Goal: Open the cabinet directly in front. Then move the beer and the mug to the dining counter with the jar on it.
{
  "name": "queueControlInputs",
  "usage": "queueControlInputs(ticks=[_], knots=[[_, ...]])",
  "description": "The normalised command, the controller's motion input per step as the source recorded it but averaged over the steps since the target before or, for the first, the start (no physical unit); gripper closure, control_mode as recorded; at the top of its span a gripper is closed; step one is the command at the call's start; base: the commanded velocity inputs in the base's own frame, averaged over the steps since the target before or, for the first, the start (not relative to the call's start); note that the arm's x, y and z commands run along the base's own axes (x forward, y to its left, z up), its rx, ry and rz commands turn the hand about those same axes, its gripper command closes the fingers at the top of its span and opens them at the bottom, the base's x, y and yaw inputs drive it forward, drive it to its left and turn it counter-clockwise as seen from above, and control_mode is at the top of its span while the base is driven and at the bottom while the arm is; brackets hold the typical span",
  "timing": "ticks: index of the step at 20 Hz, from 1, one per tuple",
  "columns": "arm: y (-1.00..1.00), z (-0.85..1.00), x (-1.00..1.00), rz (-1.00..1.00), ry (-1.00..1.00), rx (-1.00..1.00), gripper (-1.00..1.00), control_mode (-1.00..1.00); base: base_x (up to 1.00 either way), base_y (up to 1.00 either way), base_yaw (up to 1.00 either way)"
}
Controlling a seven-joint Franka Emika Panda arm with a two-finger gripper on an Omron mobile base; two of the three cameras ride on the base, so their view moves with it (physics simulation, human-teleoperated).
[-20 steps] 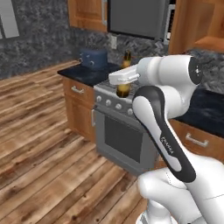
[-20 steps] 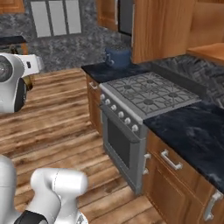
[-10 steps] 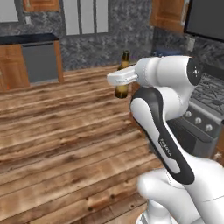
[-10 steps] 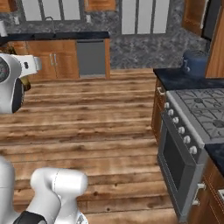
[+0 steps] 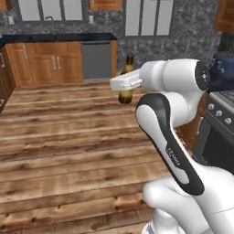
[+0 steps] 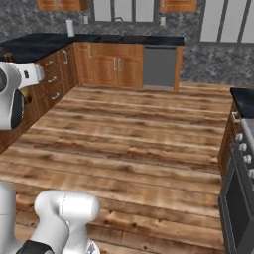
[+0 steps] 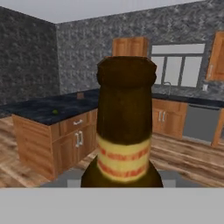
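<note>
Up near the top centre of the left base view, the beer (image 5: 126,87) stands upright just behind the white hand of the arm, its brown neck rising above the hand and its lower body showing below it. The gripper (image 5: 123,83) is at that spot, but its fingers are hidden by the hand and the bottle, so I cannot tell for sure how far they are closed; the bottle hangs clear of the wooden floor (image 5: 68,141) with nothing under it, so it appears to be carried. The hand view looks straight along the bottle: its dark neck and cap (image 7: 126,105) rise up the middle of the frame, with a pale label band striped in red near the lower centre. Behind the neck, at the left of that frame, stands the dining counter (image 7: 52,114), black-topped over brown wooden doors with silver handles, a tiny greenish object on its top. At the far right of the left base view sits a stove front (image 5: 218,132).
</note>
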Motion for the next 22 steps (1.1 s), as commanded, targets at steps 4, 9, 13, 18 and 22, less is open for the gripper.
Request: queueControlInputs(ticks=[4,9,13,18,22], knots=[[0.00,0.00,0.00,0.00,0.00,0.00,1.00,1.00,0.00,-0.10,0.31],[0.00,0.00,0.00,0.00,0.00,0.00,1.00,1.00,0.01,-0.13,0.12],[0.00,0.00,0.00,0.00,0.00,0.00,1.00,1.00,0.94,0.00,0.00],[0.00,0.00,0.00,0.00,0.00,0.00,1.00,1.00,1.00,0.00,0.00],[0.00,0.00,0.00,0.00,0.00,0.00,1.00,1.00,1.00,0.00,0.02]])
